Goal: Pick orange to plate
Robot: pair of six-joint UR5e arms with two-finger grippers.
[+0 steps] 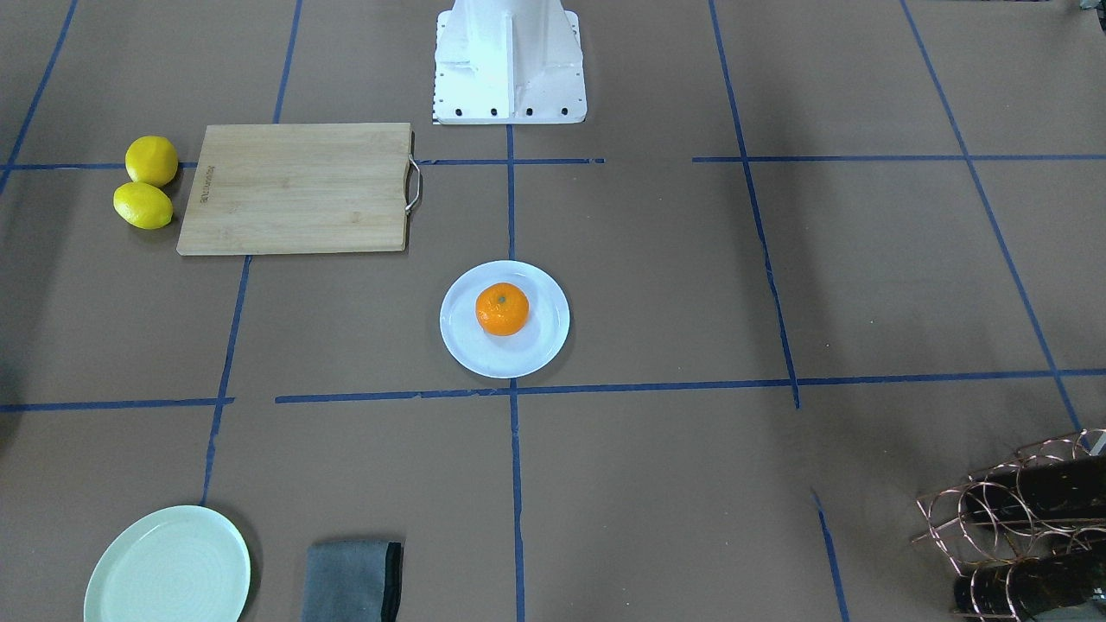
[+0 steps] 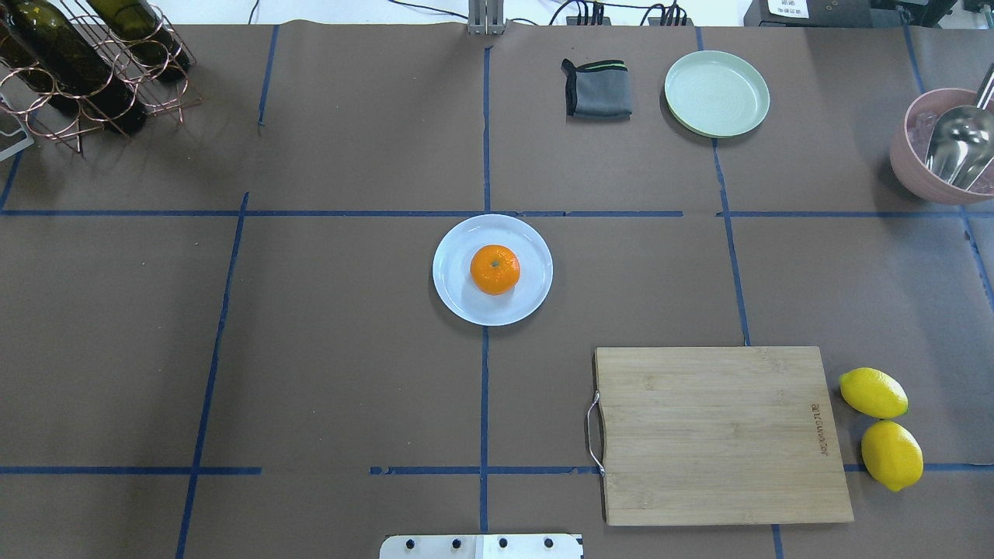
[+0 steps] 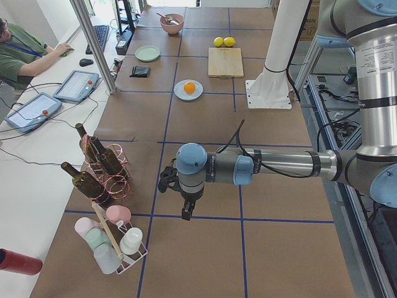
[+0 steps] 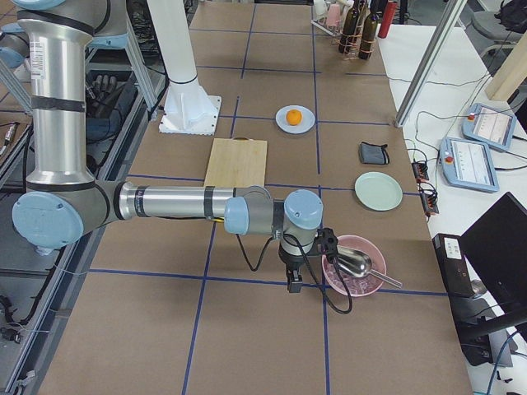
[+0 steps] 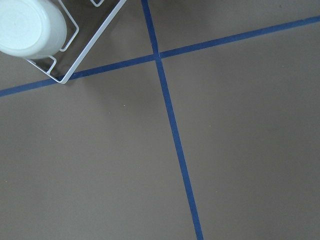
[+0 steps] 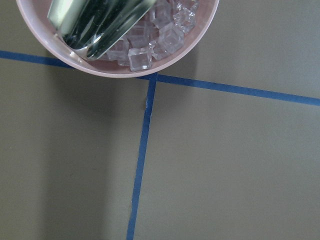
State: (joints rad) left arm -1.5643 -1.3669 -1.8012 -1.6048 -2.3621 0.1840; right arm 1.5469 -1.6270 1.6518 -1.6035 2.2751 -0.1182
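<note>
The orange (image 2: 495, 269) rests in the middle of the white plate (image 2: 458, 293) at the table's centre; it also shows on the plate (image 1: 471, 350) as the orange (image 1: 502, 308) in the front-facing view. My left gripper (image 3: 185, 212) hangs over the table's far left end, near the bottle rack, and shows only in the exterior left view. My right gripper (image 4: 292, 281) hangs at the right end beside the pink bowl, seen only in the exterior right view. I cannot tell whether either is open or shut. Both are far from the orange.
A wooden cutting board (image 2: 722, 435) lies near the robot's base with two lemons (image 2: 881, 427) beside it. A mint-green plate (image 2: 716, 93), grey cloth (image 2: 596, 88), pink bowl of ice with a scoop (image 2: 943, 144) and a wine-bottle rack (image 2: 81, 66) stand around the edges. A cup rack (image 5: 37, 35) sits below the left wrist.
</note>
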